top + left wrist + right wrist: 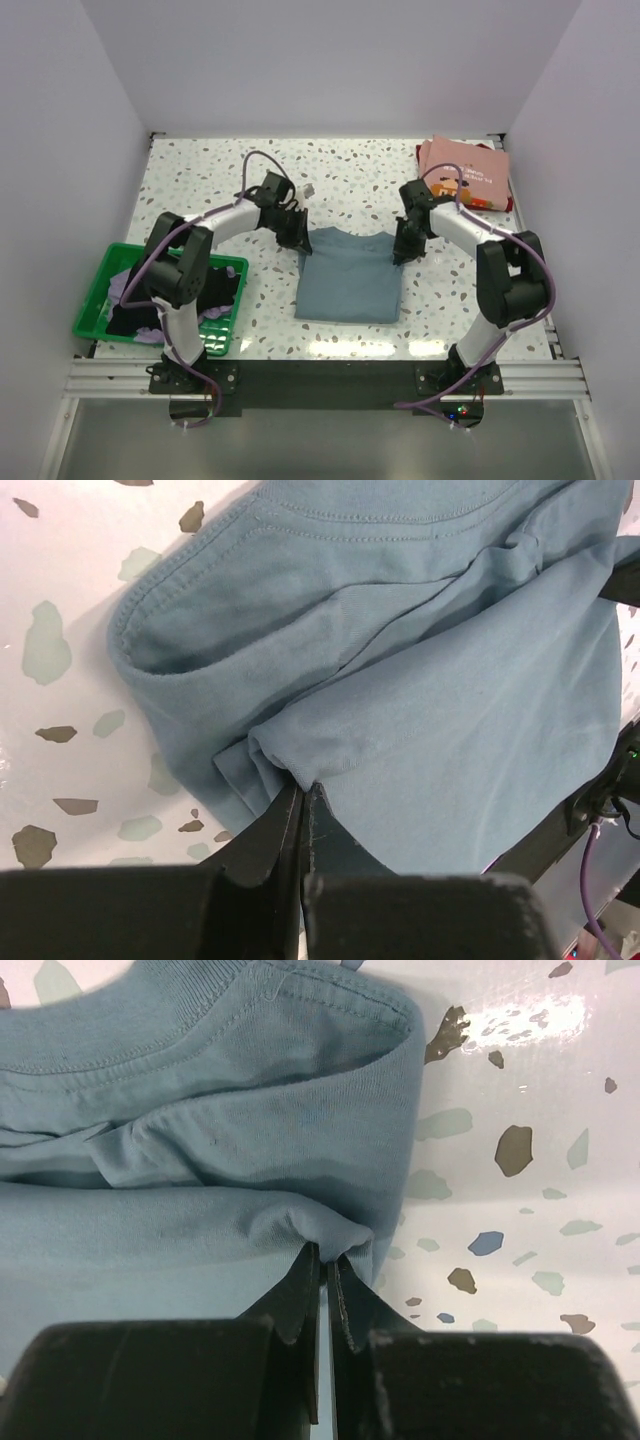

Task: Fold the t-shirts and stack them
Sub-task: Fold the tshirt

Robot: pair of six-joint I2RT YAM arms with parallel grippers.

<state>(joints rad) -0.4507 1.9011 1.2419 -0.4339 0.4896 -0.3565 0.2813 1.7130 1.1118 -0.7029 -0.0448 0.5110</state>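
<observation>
The left gripper (303, 790) and the right gripper (325, 1255) each pinch a far corner of the grey-blue t-shirt (348, 275) lying right of the green basket (88, 305); better lift both evenly

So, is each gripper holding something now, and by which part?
Both pinch the grey-blue t-shirt at its collar end: the left gripper a cloth fold at the left corner, the right gripper one at the right corner.

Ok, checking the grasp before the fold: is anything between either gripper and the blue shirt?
Nothing visible does. The left gripper is shut on the blue shirt at its far left corner, the right gripper at its far right corner.
</observation>
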